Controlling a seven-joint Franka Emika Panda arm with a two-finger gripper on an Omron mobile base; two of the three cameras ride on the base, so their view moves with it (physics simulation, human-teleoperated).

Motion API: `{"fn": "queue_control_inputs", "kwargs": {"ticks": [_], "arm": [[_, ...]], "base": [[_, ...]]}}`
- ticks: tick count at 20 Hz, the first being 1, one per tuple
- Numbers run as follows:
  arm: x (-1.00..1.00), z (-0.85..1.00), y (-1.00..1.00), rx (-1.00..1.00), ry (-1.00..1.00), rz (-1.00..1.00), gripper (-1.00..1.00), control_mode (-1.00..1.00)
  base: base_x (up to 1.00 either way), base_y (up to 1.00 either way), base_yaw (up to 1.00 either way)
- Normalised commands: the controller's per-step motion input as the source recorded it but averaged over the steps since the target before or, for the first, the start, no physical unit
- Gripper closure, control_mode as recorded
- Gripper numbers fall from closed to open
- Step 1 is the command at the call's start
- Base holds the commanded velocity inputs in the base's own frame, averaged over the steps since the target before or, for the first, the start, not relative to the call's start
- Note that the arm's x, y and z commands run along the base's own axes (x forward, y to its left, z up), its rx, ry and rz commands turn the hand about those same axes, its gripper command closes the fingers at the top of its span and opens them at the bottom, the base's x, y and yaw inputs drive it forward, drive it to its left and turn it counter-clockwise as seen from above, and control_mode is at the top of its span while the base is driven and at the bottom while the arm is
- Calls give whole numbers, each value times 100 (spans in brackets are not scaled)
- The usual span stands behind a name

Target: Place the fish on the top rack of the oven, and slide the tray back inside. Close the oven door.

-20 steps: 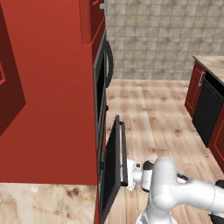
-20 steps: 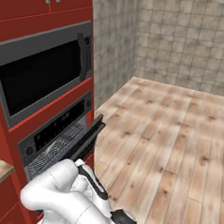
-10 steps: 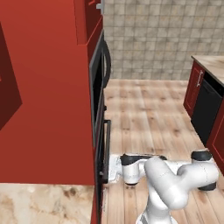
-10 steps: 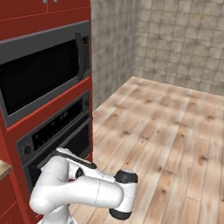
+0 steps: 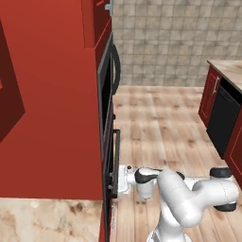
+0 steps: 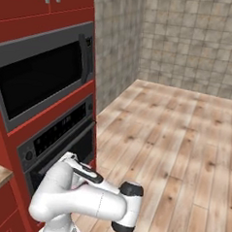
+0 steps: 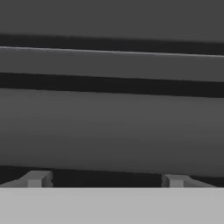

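left base view shows you the oven door (image 5: 115,163) standing upright and all but flush with the black oven (image 5: 107,142) front in the red cabinetry (image 5: 52,104); a thin dark seam at its edge leaves it unclear whether it is fully seated. its long axis runs level across the oven front, its glossy face points out into the room toward the wood floor (image 5: 156,123), and its bar handle runs the same level way. the fish and the top rack are behind the door, so you cannot confirm from these pictures that either sits where it should.

the gripper (image 5: 124,178) is pressed up at the upper part of the door face. in the hand view the fingertips (image 7: 37,178) stand far apart against the dark panel with nothing between them, so read the jaws as released and empty. in the right base view the arm (image 6: 79,193) folds low in front of the oven (image 6: 62,144), beneath the black glass front with the bowed handle (image 6: 85,57).

risks for you to weigh:
- if the door is not latched, drawing the hand away could let it drop open again.
- a spread finger could catch the handle or the door rim on the way out and drag the door with it.
- pushing further against a seated door would load the wrist to no purpose.
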Motion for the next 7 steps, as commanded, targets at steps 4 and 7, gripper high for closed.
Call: {"fn": "queue_control_inputs", "kwargs": {"ticks": [4, 7], "arm": [[3, 0, 28, -8, 8, 1, -100, -100], [0, 0, 0, 0, 0, 0, -100, -100]], "base": [[0, 0, 0], [0, 0, 0]]}}
